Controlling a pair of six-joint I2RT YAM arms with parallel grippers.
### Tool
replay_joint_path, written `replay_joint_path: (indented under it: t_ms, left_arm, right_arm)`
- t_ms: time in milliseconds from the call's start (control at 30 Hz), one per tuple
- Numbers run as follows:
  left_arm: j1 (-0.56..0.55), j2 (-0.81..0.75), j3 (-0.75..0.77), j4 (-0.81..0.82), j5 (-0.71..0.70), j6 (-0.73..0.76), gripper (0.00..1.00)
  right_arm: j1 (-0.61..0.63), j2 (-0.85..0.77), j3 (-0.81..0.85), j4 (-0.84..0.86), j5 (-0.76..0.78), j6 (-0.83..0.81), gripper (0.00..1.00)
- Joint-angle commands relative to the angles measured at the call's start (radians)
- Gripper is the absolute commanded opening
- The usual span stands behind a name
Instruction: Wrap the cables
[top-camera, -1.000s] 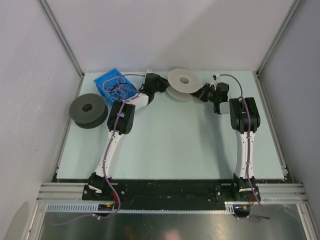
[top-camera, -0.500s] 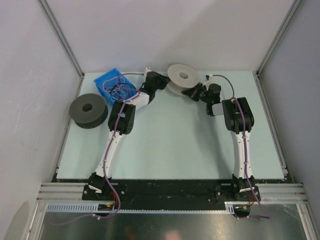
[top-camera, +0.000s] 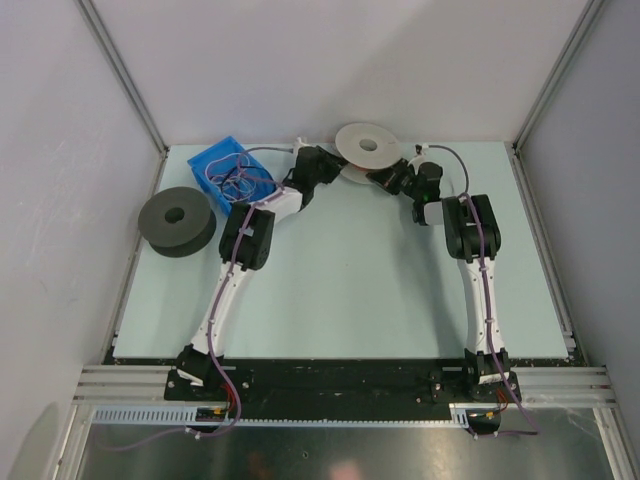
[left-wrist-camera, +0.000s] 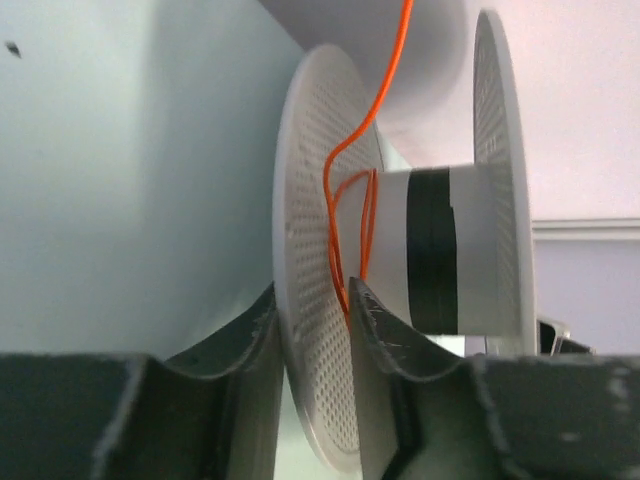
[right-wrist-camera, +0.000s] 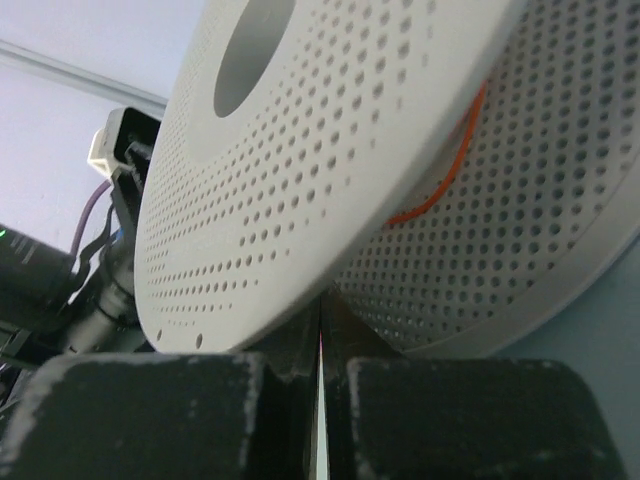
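Note:
A white perforated spool (top-camera: 363, 145) stands at the back middle of the table. My left gripper (top-camera: 326, 168) is opening around its lower flange (left-wrist-camera: 318, 250); in the left wrist view the gripper (left-wrist-camera: 315, 322) has one finger on each side of the flange. A thin orange cable (left-wrist-camera: 362, 150) loops round the core and runs up out of frame. My right gripper (top-camera: 388, 177) is tucked between the two flanges (right-wrist-camera: 321, 300), jaws pressed together with a sliver of orange at the tips. The cable also shows on the core in the right wrist view (right-wrist-camera: 447, 186).
A black spool (top-camera: 177, 220) lies at the left edge. A blue bin (top-camera: 232, 172) with loose purple and dark cables sits at the back left, just left of my left arm. The back wall is close behind the white spool.
My right gripper has swung left and back, in under the white spool's right side. The spool has shifted slightly back. My left gripper has hardly moved.

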Motion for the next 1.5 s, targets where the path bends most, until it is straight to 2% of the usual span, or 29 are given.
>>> replay_joint_path:
  t_ms: [0, 100, 267, 633, 933, 1100, 1267, 1400, 1467]
  left_arm:
    - [-0.025, -0.004, 0.001, 0.019, 0.048, 0.057, 0.39]
    - [-0.015, -0.029, -0.036, 0.02, 0.061, 0.044, 0.48]
    - [0.002, -0.092, -0.117, 0.02, 0.082, 0.012, 0.55]
    - [0.024, -0.272, -0.412, 0.06, 0.141, -0.062, 0.61]
    - [0.027, -0.427, -0.615, 0.086, 0.188, -0.064, 0.62]
    - [0.018, -0.542, -0.735, 0.102, 0.231, 0.01, 0.65]
    - [-0.003, -0.666, -0.839, 0.11, 0.276, 0.129, 0.68]
    - [-0.012, -0.716, -0.823, 0.068, 0.321, 0.264, 0.68]
    - [-0.013, -0.736, -0.787, -0.009, 0.338, 0.332, 0.69]
  right_arm:
    - [0.002, 0.048, 0.083, -0.027, 0.023, -0.032, 0.0]
    - [0.002, 0.061, 0.107, -0.029, 0.033, -0.029, 0.0]
    - [0.004, 0.058, 0.114, -0.044, 0.048, -0.035, 0.0]
    - [0.002, 0.012, 0.066, -0.091, 0.08, -0.068, 0.0]
    - [0.004, -0.039, 0.001, -0.077, 0.057, -0.081, 0.0]
    - [0.01, -0.13, -0.12, -0.051, 0.043, -0.09, 0.0]
    - [0.008, -0.248, -0.218, -0.105, 0.022, -0.125, 0.0]
    - [-0.003, -0.347, -0.281, -0.18, 0.004, -0.18, 0.0]
    - [-0.013, -0.403, -0.309, -0.236, -0.002, -0.231, 0.0]
